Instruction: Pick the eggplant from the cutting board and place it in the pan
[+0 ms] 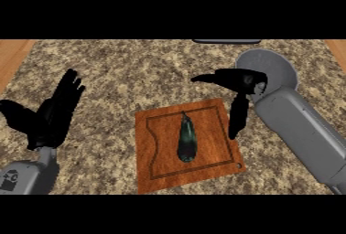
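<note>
A dark green-black eggplant (pixel 186 138) lies lengthwise on the middle of a reddish wooden cutting board (pixel 155 164). My right hand (pixel 238 82) hovers over the board's upper right corner, open, with fingers (pixel 236 119) pointing left over the board's far edge and the thumb pointing down along its right edge, a short way right of the eggplant. A grey pan (pixel 270 64) sits at the upper right, partly hidden behind my right hand and forearm. My left hand (pixel 51 114) rests open at the left, fingers up, away from the board.
The counter top (pixel 135 73) is speckled stone, with wooden strips (pixel 13 55) at its far left and right edges. A dark object (pixel 226 41) shows at the top edge, mostly cut off.
</note>
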You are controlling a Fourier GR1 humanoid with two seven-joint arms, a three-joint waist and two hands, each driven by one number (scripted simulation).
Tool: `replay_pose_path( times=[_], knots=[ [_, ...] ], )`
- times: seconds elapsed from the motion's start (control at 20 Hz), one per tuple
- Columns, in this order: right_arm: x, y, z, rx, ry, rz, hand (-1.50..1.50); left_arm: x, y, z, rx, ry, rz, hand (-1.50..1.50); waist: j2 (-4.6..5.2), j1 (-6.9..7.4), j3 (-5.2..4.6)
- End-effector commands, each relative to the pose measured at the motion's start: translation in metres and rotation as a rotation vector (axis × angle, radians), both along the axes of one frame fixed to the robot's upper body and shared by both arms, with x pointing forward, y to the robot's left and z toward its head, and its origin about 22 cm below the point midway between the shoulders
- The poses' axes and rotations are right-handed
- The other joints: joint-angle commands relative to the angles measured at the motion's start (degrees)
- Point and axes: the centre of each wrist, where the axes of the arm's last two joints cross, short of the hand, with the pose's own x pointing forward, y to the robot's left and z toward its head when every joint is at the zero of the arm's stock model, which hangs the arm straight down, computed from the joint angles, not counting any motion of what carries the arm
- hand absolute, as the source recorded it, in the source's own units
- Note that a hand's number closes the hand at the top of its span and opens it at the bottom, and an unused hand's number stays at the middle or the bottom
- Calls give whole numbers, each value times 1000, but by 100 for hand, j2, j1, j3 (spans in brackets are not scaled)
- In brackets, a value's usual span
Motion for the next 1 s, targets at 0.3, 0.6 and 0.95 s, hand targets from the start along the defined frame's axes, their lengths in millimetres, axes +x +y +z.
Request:
replay_pose_path(
  times=[0.3, 0.6, 0.95],
  knots=[
    [-22, 39, 17, -201, -2, 158, -150, -3, 17, 1, -8, 9, 4, 0, -22, -99, 3],
    [-26, 57, 13, -301, -96, 134, -150, -2, 16, -2, -3, -16, 4, 0, -10, -79, 4],
    [-29, 83, 25, -228, -73, 136, -150, -1, 17, -2, -6, 8, 2, 0, -13, -84, 3]
  ],
)
